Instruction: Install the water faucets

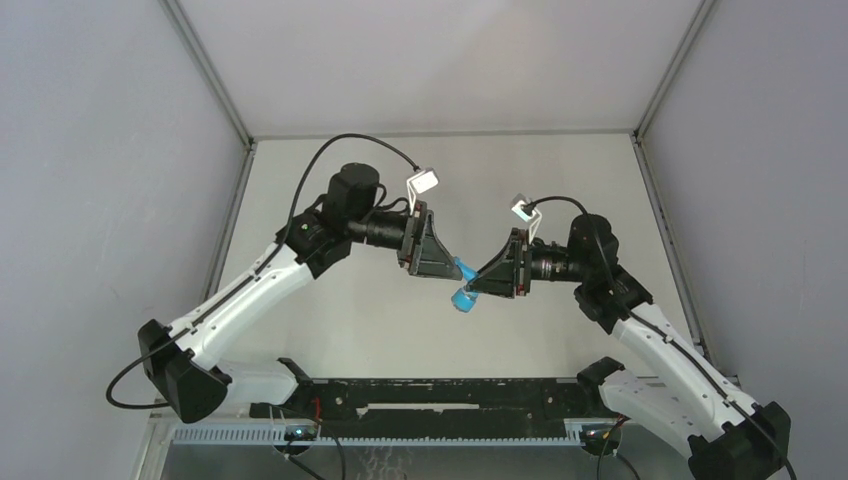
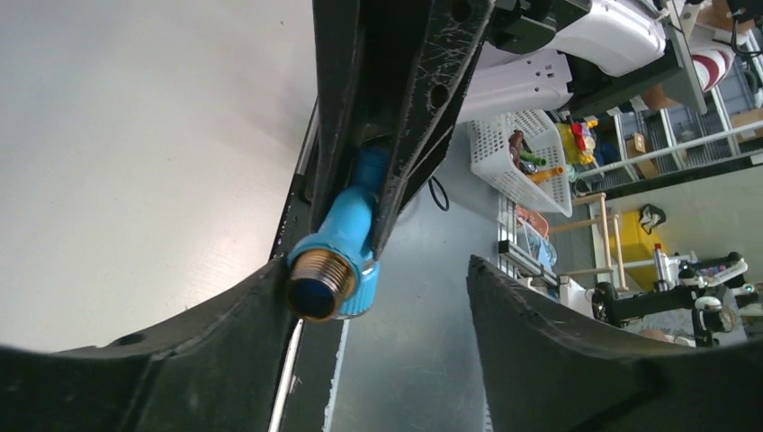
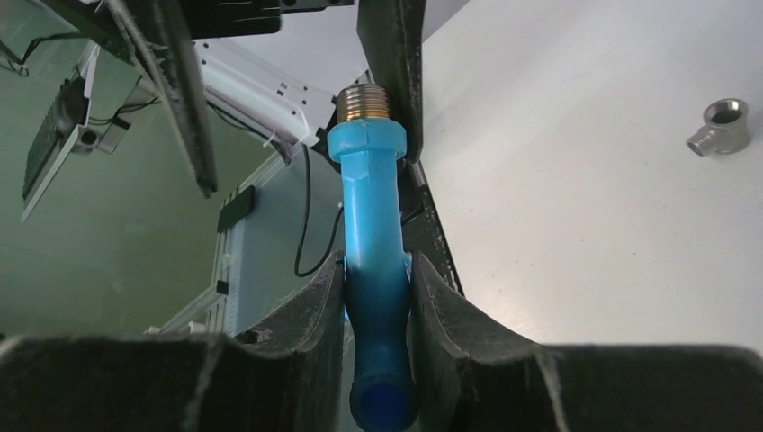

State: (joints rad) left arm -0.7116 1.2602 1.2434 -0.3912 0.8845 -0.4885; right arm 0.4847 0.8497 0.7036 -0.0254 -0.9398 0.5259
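The bright-blue tap (image 3: 376, 225) has a metal threaded end (image 3: 364, 101). My right gripper (image 3: 378, 270) is shut on its blue stem and holds it above the table. In the top view the tap (image 1: 465, 292) hangs between the two grippers at mid-table. My left gripper (image 2: 378, 270) is open, its fingers wide apart. The tap's threaded end (image 2: 319, 286) sits between them, close against the left finger (image 2: 207, 351). The grey metal fitting (image 3: 720, 126) lies on the white table, off to the right in the right wrist view. I cannot see it in the top view.
A black rail (image 1: 440, 395) runs along the table's near edge between the arm bases. Grey walls (image 1: 100, 150) close in the table on the left, right and back. A white basket (image 2: 517, 162) of small items stands beyond the table.
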